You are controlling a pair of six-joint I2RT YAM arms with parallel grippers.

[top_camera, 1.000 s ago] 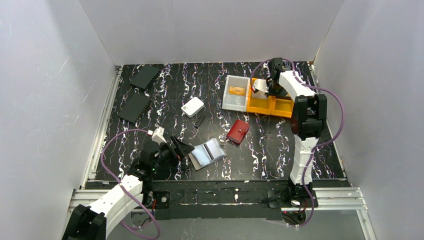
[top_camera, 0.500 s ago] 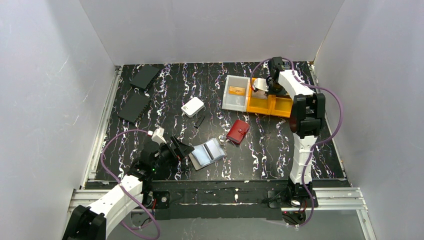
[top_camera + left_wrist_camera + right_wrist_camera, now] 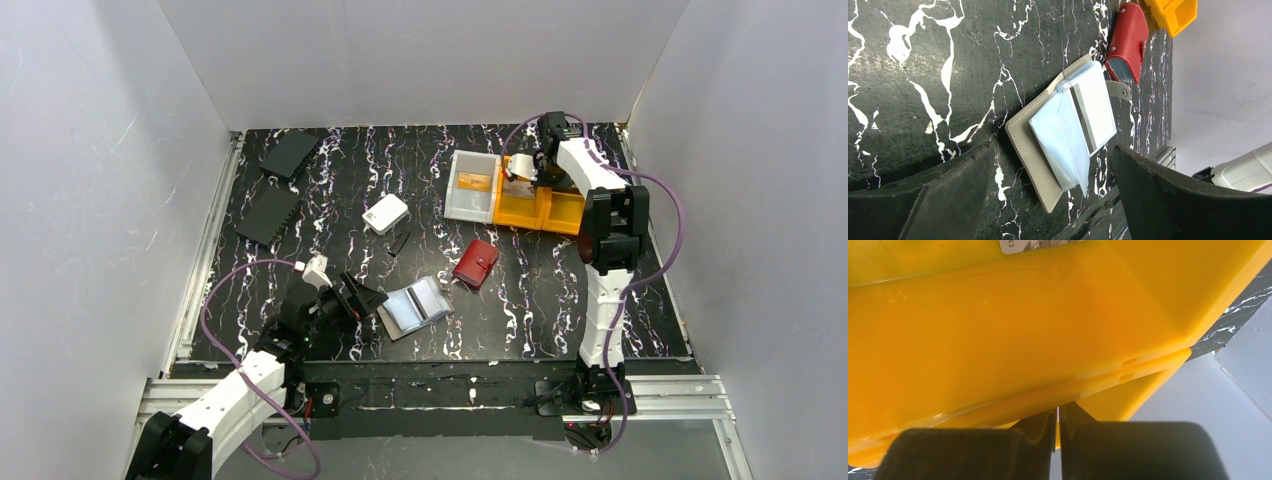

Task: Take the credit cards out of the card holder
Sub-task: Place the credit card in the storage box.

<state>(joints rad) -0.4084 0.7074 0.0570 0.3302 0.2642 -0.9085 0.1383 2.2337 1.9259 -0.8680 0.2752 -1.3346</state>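
Card holder (image 3: 1068, 130) looks light, floppy, slick sleeves; pin the stiff cover. Left hand (image 3: 355, 298) gapes empty; right hand (image 3: 1058, 422) nearly closed.

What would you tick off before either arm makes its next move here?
1. Card holder lies open on the table: ok.
2. Left pincer is open and beside the holder, not touching it: ok.
3. Orange card is in the clear bin: ok.
4. Right pincer is shut over the yellow bin; whether it is holding a card: cannot tell.
5. Cards left inside the holder: cannot tell. Only pale sleeves and a dark strip show.
6. Red wallet is out of the way: cannot tell. It lies right by the holder's tab.
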